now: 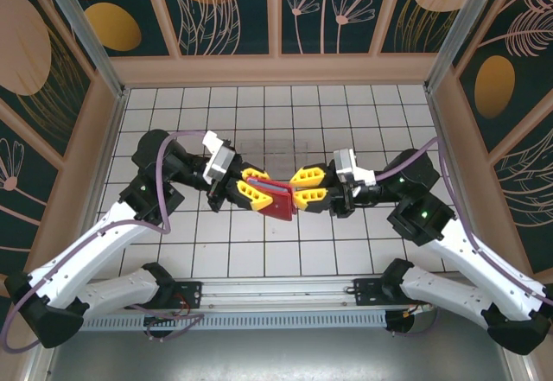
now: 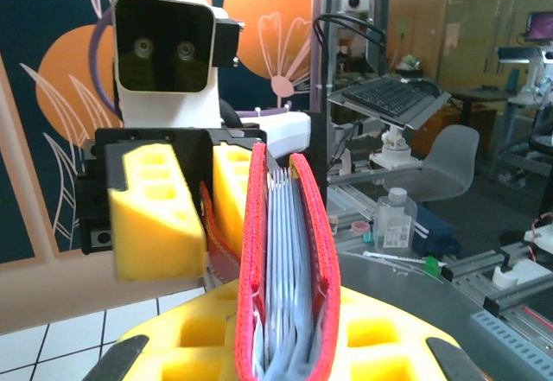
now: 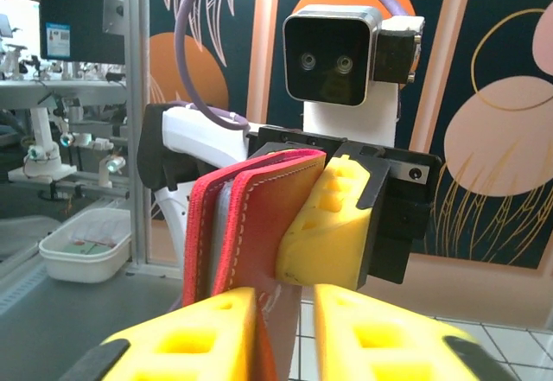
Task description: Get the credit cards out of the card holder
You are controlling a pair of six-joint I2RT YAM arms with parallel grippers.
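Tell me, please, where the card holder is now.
The card holder is at the middle of the table in the top external view, gripped by the left gripper on its left, with the right gripper open on its right.

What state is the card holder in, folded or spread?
Folded, nearly shut: the card holder shows red covers close together, grey pockets between. Only the left claw grips it.

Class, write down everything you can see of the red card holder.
The card holder is a red, leather-like folding wallet with pale stitching, held above the tiled table on edge, partly open. Greyish pocket layers show between its covers. The left tool pinches it from one side; the right tool is open at the other.
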